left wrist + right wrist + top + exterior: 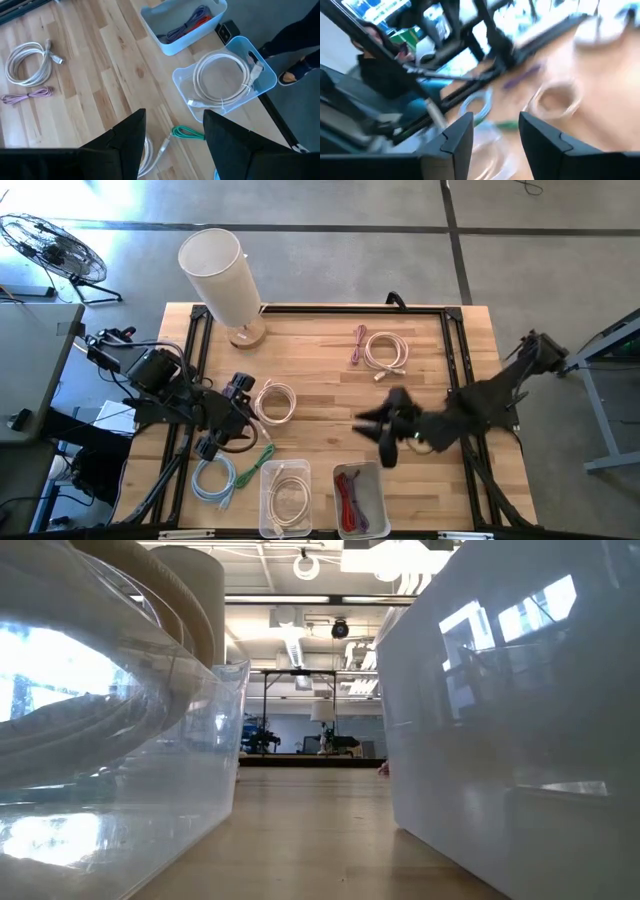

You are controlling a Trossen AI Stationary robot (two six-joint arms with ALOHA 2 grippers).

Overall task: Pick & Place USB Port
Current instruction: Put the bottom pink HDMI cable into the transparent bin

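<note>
Nearest me, at the table's front edge, I see two clear bins. The left bin (285,500) holds a white coil (222,80); the right bin (360,500) holds a red cable (350,498) with a purple one beside it. Just left of the bins lie a blue coil (213,480) and a green cable (262,455).

Right gripper (385,435) hangs above the table just behind the right bin. Its fingers stand apart and I see nothing between them.

Left gripper (243,395) sits at mid-depth on the left, beside a second white coil (275,402), fingers apart and empty.

Farther back, a third white coil (384,352) and a pink cable (357,343) lie side by side. A lamp (222,280) stands at the far left corner.
</note>
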